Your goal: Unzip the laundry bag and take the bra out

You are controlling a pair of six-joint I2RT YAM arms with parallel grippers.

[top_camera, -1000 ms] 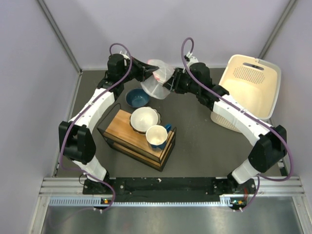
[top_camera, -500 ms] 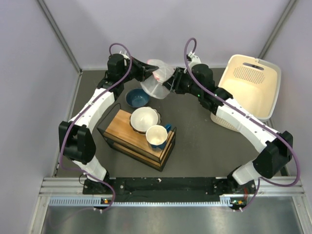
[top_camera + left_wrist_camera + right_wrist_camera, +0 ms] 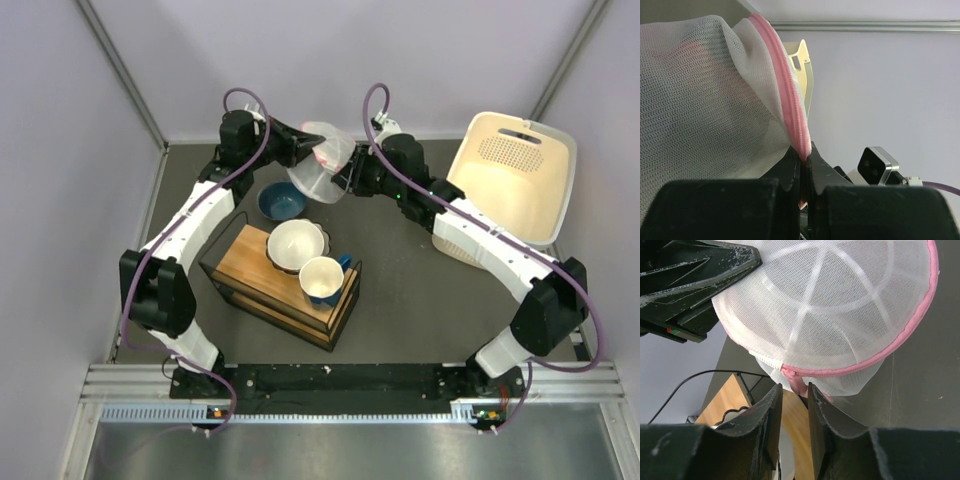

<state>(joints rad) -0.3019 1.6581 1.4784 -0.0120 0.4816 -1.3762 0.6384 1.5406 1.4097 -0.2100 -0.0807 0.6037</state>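
Right wrist has slid a little leftward, closer in on the laundry bag (image 3: 318, 172) — my left arm has held its place. My left fingers (image 3: 802, 159) are clenched on the pink zipper trim (image 3: 782, 75) at the bag's rim. My right fingers (image 3: 794, 392) are closing around the pink zipper pull (image 3: 796, 382) — the mesh dome hangs between both sets of fingers, just past my right fingertips.

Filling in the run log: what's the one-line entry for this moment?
left gripper shut on laundry bag trim | right gripper astride zipper pull, grip unclear | zipper looks closed
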